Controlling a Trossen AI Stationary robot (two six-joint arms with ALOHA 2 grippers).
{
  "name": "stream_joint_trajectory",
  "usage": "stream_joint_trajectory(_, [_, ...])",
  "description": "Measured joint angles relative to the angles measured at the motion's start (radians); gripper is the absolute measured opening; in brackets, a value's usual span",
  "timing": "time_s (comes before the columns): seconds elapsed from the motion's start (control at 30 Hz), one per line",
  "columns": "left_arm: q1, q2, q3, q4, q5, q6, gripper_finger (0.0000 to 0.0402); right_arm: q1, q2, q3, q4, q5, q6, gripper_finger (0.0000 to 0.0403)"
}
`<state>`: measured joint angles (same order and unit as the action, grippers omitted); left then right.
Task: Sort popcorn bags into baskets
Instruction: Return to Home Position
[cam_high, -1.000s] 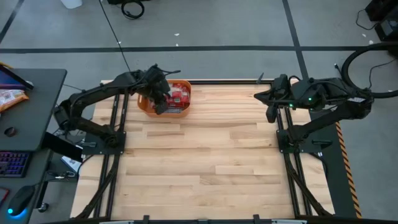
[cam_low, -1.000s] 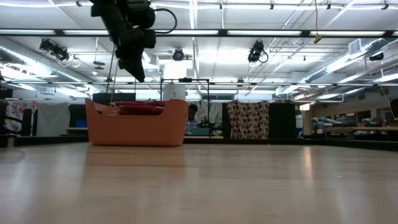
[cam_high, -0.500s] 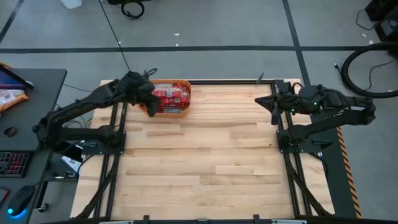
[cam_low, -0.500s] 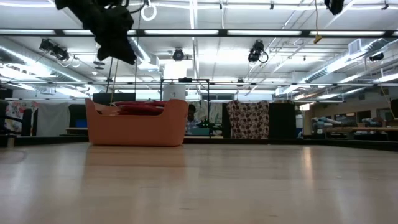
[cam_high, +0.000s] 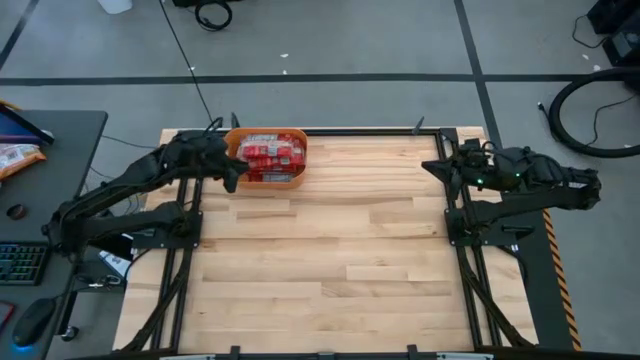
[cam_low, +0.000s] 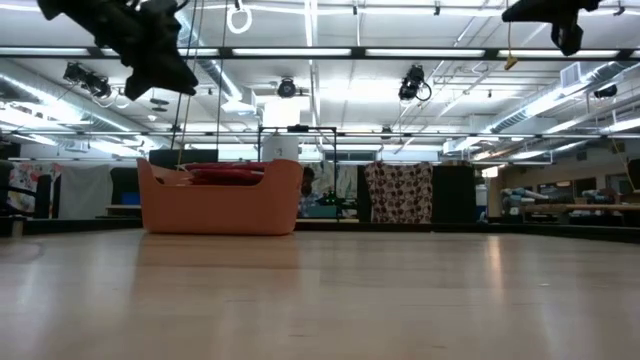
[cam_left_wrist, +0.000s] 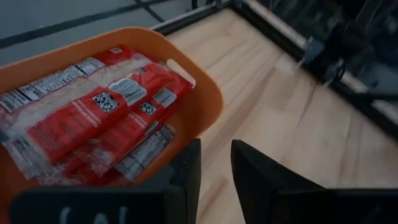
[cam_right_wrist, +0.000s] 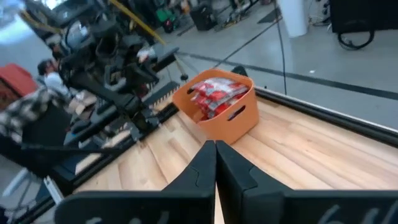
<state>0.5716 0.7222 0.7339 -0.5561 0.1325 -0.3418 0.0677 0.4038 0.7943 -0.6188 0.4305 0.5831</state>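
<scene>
The orange basket (cam_high: 265, 180) stands at the table's far left, its bottom on the wood; it also shows in the low view (cam_low: 220, 205) and the right wrist view (cam_right_wrist: 239, 115). Several red popcorn bags (cam_high: 270, 152) lie stacked flat inside it (cam_left_wrist: 93, 118). My left gripper (cam_high: 229, 174) hangs in the air just left of the basket, beside its rim (cam_left_wrist: 205, 93). Its fingers stand a small gap apart and are empty (cam_left_wrist: 216, 155). My right gripper (cam_high: 441, 166) waits shut and empty at the table's far right (cam_right_wrist: 216, 149).
Black arm mounts run along the table's left (cam_high: 180, 230) and right (cam_high: 470, 230) sides. A desk (cam_high: 60, 130) with an orange snack bag (cam_high: 15, 155) stands off the left edge. A person in a plaid sleeve (cam_right_wrist: 31, 112) shows beyond the table. Bare wood (cam_high: 330, 260) fills the middle and near side.
My left gripper has drawn back from above the basket toward the table's left edge and now hangs beside it; the bags stay in the basket. My right gripper has come down a little at the far right.
</scene>
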Motion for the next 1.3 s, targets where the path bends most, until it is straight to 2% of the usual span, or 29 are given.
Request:
stream_joint_trajectory(0.27, [0.000, -0.151, -0.141, 0.157, -0.008, -0.141, 0.0093, 0.000, -0.155, -0.102, 0.020, 0.066, 0.075, 0.0013])
stream_joint_trajectory(0.7, [0.000, -0.337, -0.427, 0.500, -0.005, -0.403, 0.0093, 0.000, -0.336, -0.333, 0.234, 0.074, 0.136, 0.0010])
stream_joint_trajectory(0.9, [-0.005, -0.407, -0.536, 0.554, 0.002, -0.496, 0.0093, 0.000, -0.401, -0.418, 0.252, 0.074, 0.197, 0.0010])
stream_joint_trajectory(1.17, [-0.074, -0.457, -0.637, 0.555, 0.000, -0.572, 0.0093, 0.000, -0.401, -0.491, 0.301, 0.083, 0.233, 0.0011])
stream_joint_trajectory(1.3, [-0.109, -0.461, -0.668, 0.564, -0.037, -0.579, 0.0093, 0.000, -0.401, -0.535, 0.360, 0.082, 0.232, 0.0011])
